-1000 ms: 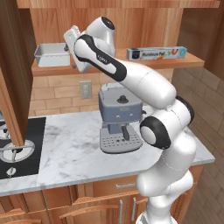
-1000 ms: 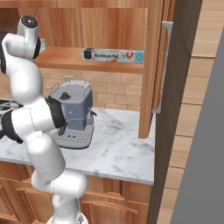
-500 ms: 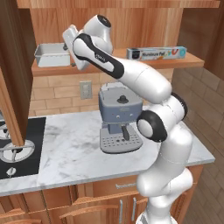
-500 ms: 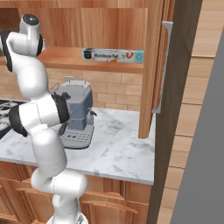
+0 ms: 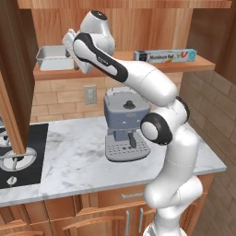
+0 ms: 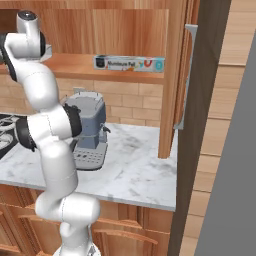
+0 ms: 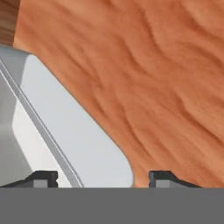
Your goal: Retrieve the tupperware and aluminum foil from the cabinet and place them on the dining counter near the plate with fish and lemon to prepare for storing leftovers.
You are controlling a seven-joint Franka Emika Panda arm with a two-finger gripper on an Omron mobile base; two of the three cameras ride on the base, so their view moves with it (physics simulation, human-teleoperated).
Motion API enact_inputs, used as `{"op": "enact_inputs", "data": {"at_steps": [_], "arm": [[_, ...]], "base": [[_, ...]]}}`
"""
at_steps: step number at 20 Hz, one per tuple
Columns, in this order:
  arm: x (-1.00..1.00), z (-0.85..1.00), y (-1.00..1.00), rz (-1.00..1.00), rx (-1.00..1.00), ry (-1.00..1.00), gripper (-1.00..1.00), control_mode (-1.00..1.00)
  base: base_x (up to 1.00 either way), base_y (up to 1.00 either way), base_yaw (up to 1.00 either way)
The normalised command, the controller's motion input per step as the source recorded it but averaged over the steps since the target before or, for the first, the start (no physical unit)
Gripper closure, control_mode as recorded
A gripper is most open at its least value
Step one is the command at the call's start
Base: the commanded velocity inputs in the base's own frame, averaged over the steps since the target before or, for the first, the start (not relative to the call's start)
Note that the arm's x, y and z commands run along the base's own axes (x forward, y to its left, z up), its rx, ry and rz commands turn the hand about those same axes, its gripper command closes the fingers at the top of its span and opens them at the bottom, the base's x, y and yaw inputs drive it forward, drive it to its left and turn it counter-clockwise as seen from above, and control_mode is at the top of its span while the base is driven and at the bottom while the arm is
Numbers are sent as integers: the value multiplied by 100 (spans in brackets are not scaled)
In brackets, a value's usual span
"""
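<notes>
And the arm has pushed in further toward the left end of the cabinet (image 5: 14, 92) shelf since a second ago, the hand now right up against the tupperware (image 5: 54, 57), where before it hung a little short of it; the base hasn't budged, so the counter and everything on it sit just as they were. Starting at the left of the left base view: the brown cabinet door stands open, the black stovetop (image 5: 18, 152) below it, and up on the plank shelf the pale tub rests at the left end with the gripper (image 5: 71, 46) touching its right side. From the hand camera, the tub's rounded corner and flared rim (image 7: 65, 131) lie between the two dark fingertips (image 7: 41, 178), the rim running down just inside the left tip while the right tip stands clear over bare wood. The jaws have drawn in from their widest but a gap shows on the right of the tub wall, so they straddle the rim without a firm hold that I can confirm. Moving right, the grey-blue coffee machine (image 5: 125, 124) stands on the marble counter (image 5: 73, 156) under the arm, and further right on the same shelf lies the aluminum foil (image 5: 165, 56) box, well apart from the hand, teal end pointing right.
</notes>
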Motion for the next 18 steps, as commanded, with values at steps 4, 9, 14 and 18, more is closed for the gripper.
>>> {"op": "enact_inputs", "data": {"at_steps": [4, 9, 14, 18], "arm": [[0, -47, 1, 0, -12, 7, -100, -100], [-1, -45, 0, 0, -5, 0, 100, -100], [-60, -37, -28, -16, 0, -21, 100, -100], [-93, -33, -25, -22, 0, -45, 100, -100]], "base": [[0, 0, 0], [0, 0, 0], [0, 0, 0], [0, 0, 0]]}}
